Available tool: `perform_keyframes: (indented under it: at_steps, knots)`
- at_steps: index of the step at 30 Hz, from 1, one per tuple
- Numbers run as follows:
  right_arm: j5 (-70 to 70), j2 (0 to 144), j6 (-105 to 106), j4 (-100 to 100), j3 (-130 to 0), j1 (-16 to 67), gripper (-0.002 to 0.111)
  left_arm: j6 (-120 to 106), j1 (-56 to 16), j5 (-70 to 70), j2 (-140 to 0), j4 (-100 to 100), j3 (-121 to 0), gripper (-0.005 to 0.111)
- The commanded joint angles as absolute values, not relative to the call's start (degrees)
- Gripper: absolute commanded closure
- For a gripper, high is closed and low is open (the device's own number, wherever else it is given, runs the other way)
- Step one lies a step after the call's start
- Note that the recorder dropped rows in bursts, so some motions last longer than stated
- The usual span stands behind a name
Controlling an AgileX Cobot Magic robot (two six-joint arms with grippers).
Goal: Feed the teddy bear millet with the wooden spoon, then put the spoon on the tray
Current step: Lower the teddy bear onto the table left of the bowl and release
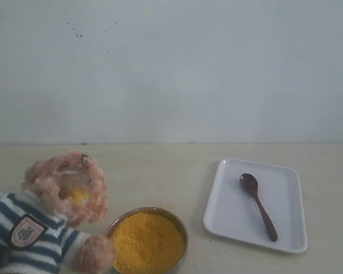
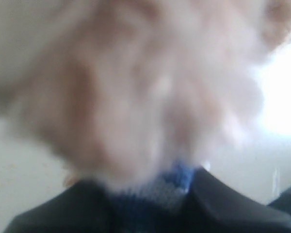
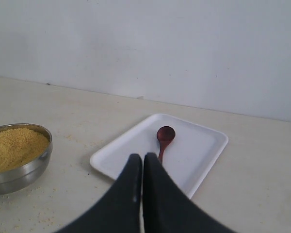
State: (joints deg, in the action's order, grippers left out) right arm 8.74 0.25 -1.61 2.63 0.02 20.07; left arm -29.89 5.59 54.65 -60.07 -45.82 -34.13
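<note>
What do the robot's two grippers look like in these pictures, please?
The right gripper has two smooth, matte black jaws, broad at the base and tapering to rounded tips, with no cables visible. The left gripper shows only as blurred, dark grey-black jaws flanking the fluffy light-brown teddy bear in a striped shirt.

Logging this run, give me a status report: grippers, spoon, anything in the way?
Left gripper clamped on teddy bear. Right gripper shut, empty. Wooden spoon flat on tray. Nothing blocking it.
</note>
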Motion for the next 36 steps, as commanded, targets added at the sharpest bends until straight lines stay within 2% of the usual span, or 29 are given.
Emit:
perform_keyframes:
  at_steps: [1,11,36]
  knots:
    - [8.4,0.0,-1.4,3.1,0.0,20.0,0.108,-27.3,5.7,53.3,-64.3,-43.5,-38.5,0.103]
    - [8.4,0.0,-1.4,3.1,0.0,20.0,0.108,-30.6,5.7,48.6,-78.7,-44.0,-40.0,0.103]
    - [8.4,0.0,-1.4,3.1,0.0,20.0,0.108,-34.4,5.7,45.1,-92.4,-38.9,-40.0,0.103]
